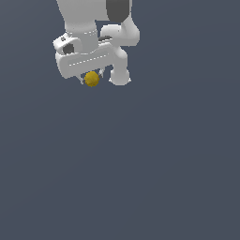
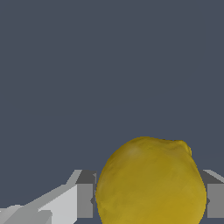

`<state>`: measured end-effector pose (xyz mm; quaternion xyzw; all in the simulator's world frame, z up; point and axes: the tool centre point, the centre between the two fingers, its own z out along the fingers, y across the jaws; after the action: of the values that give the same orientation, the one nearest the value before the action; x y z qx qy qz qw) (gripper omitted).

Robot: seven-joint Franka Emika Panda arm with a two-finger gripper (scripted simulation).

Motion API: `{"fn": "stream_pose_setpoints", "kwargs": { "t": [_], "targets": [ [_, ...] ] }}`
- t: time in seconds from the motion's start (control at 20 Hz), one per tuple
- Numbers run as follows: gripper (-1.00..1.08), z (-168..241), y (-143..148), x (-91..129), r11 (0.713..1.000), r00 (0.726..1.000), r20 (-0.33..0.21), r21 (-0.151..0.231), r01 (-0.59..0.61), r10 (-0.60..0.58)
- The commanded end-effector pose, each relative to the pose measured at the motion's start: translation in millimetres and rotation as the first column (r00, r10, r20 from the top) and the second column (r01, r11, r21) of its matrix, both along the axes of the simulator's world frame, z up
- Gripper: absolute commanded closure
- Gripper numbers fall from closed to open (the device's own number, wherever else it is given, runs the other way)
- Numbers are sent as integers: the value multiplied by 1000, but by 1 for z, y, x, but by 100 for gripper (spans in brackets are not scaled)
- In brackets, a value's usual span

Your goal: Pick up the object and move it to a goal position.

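Mustard-yellow lemon (image 1: 92,79) (matte, faintly lined) sits pinched between the white claw's (image 1: 92,80) fingers (image 2: 85,200), against a plain slate-grey surface (image 1: 140,164).

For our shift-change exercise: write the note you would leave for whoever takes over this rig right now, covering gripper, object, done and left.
Gripper: closed around the yellow lemon-like object, one finger showing on each side of it in the wrist view.
Object: between the fingers, near the top of the exterior view, under the white arm.
Done: the object appears grasped; whether it is lifted cannot be told.
Left: carry it to the goal, which no view marks.
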<state>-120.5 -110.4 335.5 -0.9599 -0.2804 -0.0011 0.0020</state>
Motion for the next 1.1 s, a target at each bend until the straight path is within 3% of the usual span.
{"fn": "stream_pose_setpoints", "kwargs": {
  "t": [0.0, 0.5, 1.05],
  "targets": [
    [108, 26, -14, -2, 1000, 1000, 0, 0, 0, 0],
    [108, 115, -64, -4, 1000, 1000, -1, -3, 1, -1],
    [108, 161, -90, -3, 1000, 1000, -1, -5, 1, -1]
  ]
}}
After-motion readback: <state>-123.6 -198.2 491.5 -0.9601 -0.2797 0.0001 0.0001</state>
